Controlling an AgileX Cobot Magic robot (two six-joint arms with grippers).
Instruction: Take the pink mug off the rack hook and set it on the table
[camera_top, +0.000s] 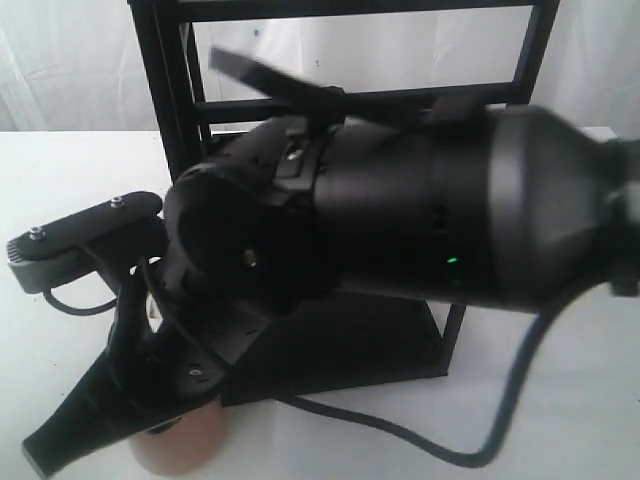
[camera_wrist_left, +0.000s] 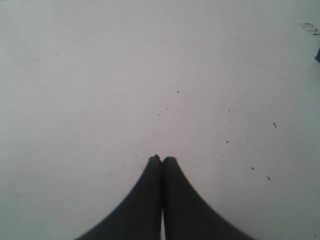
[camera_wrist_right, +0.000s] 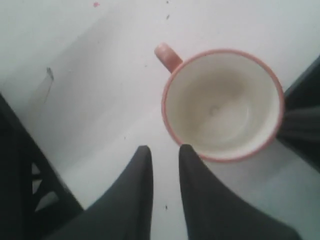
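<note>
**Item 1. Mug** (camera_wrist_right: 222, 105): upright on the counter (camera_wrist_left: 100, 75), mouth up, standing rather than hanging. In the exterior view it sits at about 7 o'clock, with the rack (camera_top: 172, 90) up at 12. My right arm covers most of it there.

**Item 2. Handle** (camera_wrist_right: 167, 56): juts from the rim, clear of both fingers.

**Item 3. Right claw** (camera_wrist_right: 162, 149): fingers parted by a narrow gap with nothing between them. Both fingertips are well above the rim.

**Item 4. Left claw** (camera_wrist_left: 161, 159): clenched, tips touching, empty, over bare counter.

**Item 5. Dark bars** at either edge of the right wrist view: probably rack parts, but too blurred for me to say.

**Step in hand, as I judge it:** the placing looks done, and what remains is withdrawing the right claw.

**Method:**
- I would leave the fingers parted and rise straight up before any sideways travel. That way the fingertips stay well clear of the rim and cannot drag or tip the mug.
- Once higher, I would draw back toward 6 o'clock in the exterior view, away from the rack.
- The left claw needs no move.
</note>
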